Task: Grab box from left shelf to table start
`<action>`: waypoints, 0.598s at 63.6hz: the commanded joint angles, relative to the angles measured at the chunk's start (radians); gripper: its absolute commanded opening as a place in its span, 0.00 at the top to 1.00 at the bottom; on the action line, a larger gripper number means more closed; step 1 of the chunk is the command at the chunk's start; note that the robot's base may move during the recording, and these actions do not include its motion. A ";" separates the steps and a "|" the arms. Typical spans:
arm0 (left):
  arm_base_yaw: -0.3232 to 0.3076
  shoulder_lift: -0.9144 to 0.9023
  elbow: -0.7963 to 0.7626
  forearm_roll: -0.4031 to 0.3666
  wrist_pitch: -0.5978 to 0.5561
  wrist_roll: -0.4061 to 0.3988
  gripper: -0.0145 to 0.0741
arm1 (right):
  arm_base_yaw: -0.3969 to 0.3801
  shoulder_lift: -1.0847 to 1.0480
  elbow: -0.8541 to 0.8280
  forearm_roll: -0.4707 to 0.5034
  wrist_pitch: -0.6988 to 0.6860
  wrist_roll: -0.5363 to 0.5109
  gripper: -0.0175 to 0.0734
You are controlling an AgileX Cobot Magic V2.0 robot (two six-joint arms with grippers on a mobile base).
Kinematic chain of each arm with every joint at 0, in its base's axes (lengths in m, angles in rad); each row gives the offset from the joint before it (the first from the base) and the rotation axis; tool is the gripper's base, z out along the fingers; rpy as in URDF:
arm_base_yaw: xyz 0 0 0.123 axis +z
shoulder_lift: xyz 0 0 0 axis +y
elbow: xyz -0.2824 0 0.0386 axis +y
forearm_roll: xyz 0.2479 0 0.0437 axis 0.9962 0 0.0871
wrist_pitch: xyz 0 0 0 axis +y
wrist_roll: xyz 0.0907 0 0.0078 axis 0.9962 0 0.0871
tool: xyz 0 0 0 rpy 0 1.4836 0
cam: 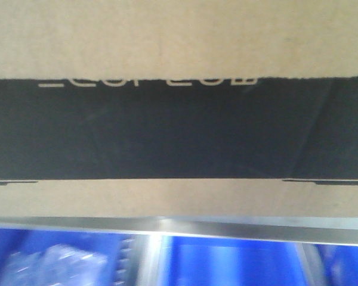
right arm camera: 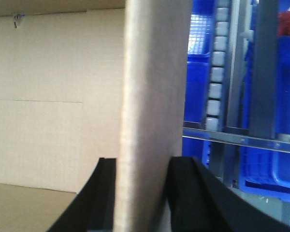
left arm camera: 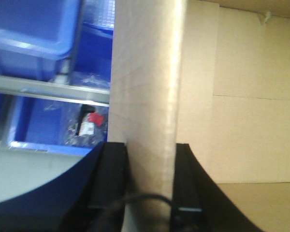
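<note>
The box [cam: 179, 36] fills the front view, brown cardboard with a wide black panel and the bottoms of white letters. Just under it runs the steel rail of the left shelf [cam: 227, 227]. In the left wrist view my left gripper [left arm camera: 150, 159] is shut on an upright wall of the box [left arm camera: 145, 87], one black finger outside and one inside the open carton. In the right wrist view my right gripper [right arm camera: 142, 174] is shut on the opposite wall of the box [right arm camera: 152, 72] the same way. The table is out of view.
Blue plastic bins [cam: 227, 262] sit below the rail, one holding clear bags [cam: 53, 265]. More blue bins [left arm camera: 34, 29] and a shelf rail [left arm camera: 48, 89] lie left of the box. A roller track [right arm camera: 215, 72] and blue bins [right arm camera: 275, 164] stand to its right.
</note>
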 commanded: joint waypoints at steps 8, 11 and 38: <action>-0.001 -0.012 -0.038 -0.028 0.067 -0.019 0.85 | -0.004 0.000 -0.025 -0.015 -0.042 -0.008 0.75; -0.001 -0.012 -0.038 -0.028 0.067 -0.019 0.85 | -0.004 0.000 -0.025 -0.015 -0.042 -0.008 0.75; -0.001 -0.012 -0.038 -0.028 0.067 -0.019 0.85 | -0.004 0.000 -0.025 -0.015 -0.042 -0.008 0.75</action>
